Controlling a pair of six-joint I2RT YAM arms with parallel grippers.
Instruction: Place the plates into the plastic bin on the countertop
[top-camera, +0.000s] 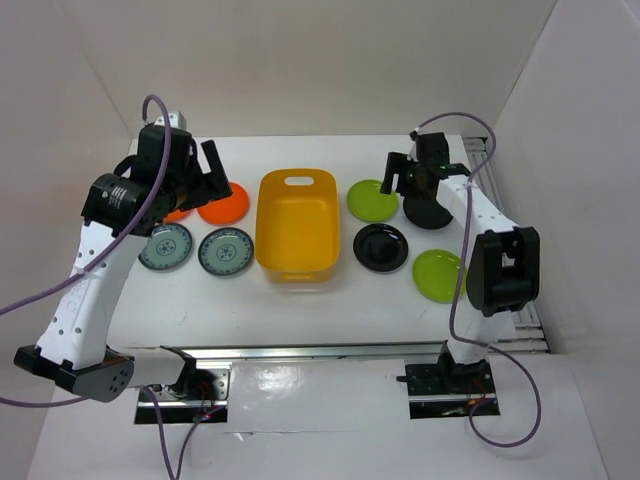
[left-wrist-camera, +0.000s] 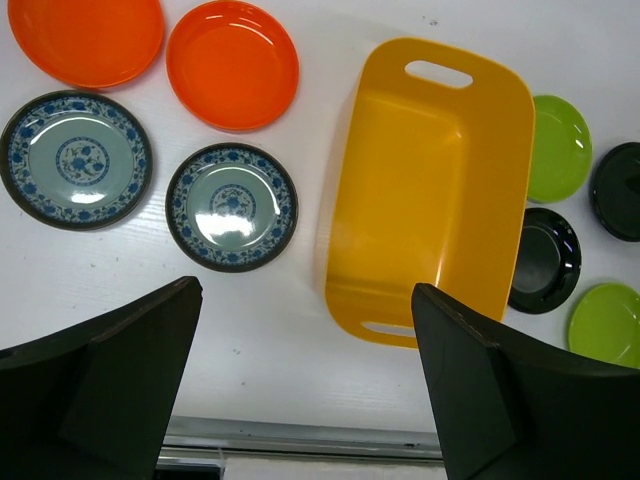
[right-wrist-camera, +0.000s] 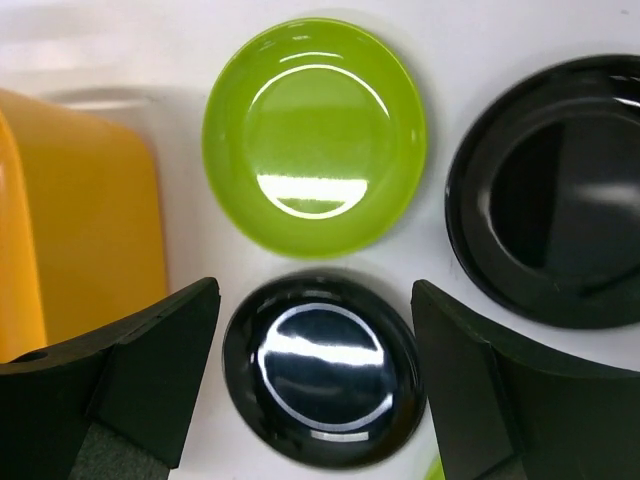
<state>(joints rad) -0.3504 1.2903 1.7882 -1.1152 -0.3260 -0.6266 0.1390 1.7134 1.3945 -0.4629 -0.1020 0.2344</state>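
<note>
The plain white matte countertop (top-camera: 300, 310) fills the middle of the top view. The yellow-orange rectangular plastic bin (top-camera: 296, 225) stands at its centre, empty, likely set there so either arm can reach it. All eight small round plates lie flat on the countertop outside the bin, so no plate is placed yet. They sit in colour pairs, which seems to give each arm its own four.

- **Left of the bin:** two orange plates (left-wrist-camera: 232, 64) are at upper left. Two grey-blue patterned plates (left-wrist-camera: 231, 206) are just below them.
- **Right of the bin:** two lime green plates (right-wrist-camera: 315, 150) and two glossy black plates (right-wrist-camera: 322, 370) alternate.

The left gripper (left-wrist-camera: 305, 290) hangs high over its side with its jaws spread wide and nothing between them, probably surveying. The right gripper (right-wrist-camera: 315, 287) hovers low at upper right in the top view, released. In its own camera its jaws straddle one black plate, apparently lining up a pinch on the rim
</note>
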